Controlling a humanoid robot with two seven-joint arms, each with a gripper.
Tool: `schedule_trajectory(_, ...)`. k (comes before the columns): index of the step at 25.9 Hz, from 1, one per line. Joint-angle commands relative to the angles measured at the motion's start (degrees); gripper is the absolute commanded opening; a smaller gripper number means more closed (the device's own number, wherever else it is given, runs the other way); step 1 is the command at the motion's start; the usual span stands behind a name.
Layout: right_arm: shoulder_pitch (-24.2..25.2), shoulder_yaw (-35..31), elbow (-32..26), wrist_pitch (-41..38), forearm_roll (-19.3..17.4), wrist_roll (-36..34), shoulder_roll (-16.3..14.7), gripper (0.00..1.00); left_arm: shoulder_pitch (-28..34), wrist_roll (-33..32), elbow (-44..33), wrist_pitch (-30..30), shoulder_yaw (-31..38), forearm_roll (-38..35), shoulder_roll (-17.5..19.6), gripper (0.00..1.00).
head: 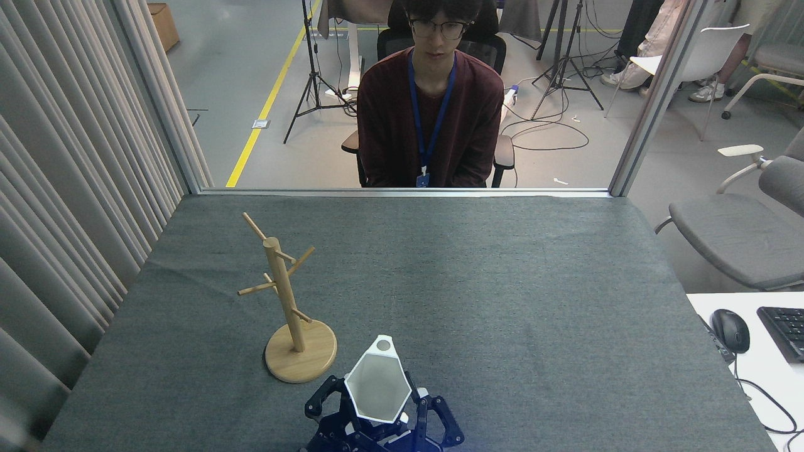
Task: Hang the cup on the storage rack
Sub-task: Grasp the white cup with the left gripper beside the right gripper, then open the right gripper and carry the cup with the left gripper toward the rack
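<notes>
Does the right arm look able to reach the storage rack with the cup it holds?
Probably yes: the right gripper grips the cup, and nothing stands between it and the storage rack just to its left.

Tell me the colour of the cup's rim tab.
White, like the rest of the cup; the head view shows it.

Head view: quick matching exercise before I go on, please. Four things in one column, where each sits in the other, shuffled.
Things:
1. cup
2. storage rack
3. computer mouse
4. person

Places:
A. seated beyond the far edge of the table
B. on the white desk at far right
C. at the table's near edge, opening facing the camera
D. standing upright on the table, left of centre

Pairs: 1-C, 2-D, 3-B, 4-A
</notes>
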Motion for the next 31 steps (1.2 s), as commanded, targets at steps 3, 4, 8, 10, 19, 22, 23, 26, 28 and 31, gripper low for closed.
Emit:
schedule_trajectory(3, 0.1, -0.3, 0.1, 0.1, -0.1, 0.0, 0.0, 0.96, -0.3, 0.5, -0.2, 0.2, 0.0, 0.0, 0.2, 0.4)
schedule_trajectory(4, 0.1, -0.3, 0.1, 0.1, -0.1, -0.8, 0.0, 0.98, -0.3, 0.5, -0.2, 0.2, 0.0, 0.0, 0.2, 0.4)
schedule_trajectory(8, 0.1, 0.0, -1.5, 0.0, -0.4, -3.5, -0.1, 0.99, -0.3, 0.5, -0.2, 0.2, 0.0, -0.1, 0.2, 0.4)
schedule_trajectory(10, 0.2, 1.0, -5.6, -0.8, -0.6, -4.4, -0.1, 0.99, -0.3, 0.6, 0.1, 0.2, 0.0, -0.1, 0.3, 0.4)
schedule_trajectory(19, -10.6, -19.9, 0.8, 7.8, -26.6, 1.3, 1.2, 0.99, 0.3, 1.1, 0.1, 1.6, 0.6, -0.2, 0.0, 0.41)
schedule_trajectory(22, -9.4, -21.1, 3.8, 6.0, -22.7, 2.3, -0.7, 0.98, 0.7, 1.3, -0.2, 5.8, 1.9, 0.1, 0.0, 0.41)
schedule_trajectory(23, -7.9, -20.5, 3.2, 5.0, -19.9, 2.4, -2.6, 0.99, 1.2, 1.4, -0.7, 7.0, 3.3, 0.1, -0.1, 0.41)
schedule_trajectory(26, -5.8, -20.4, 3.1, 4.7, -15.8, 2.4, -4.4, 0.98, 3.2, 1.4, -4.3, 8.1, 9.7, 0.1, -0.3, 0.41)
schedule_trajectory(28, -4.9, -20.5, 3.3, 4.8, -15.6, 2.4, -4.6, 0.99, 3.1, 1.4, -6.2, 9.7, 14.0, 0.2, -0.3, 0.4)
schedule_trajectory(31, -4.3, -20.5, 3.3, 4.8, -15.3, 2.4, -4.7, 0.98, 2.6, 1.3, -7.6, 10.6, 20.3, 0.1, 0.1, 0.4)
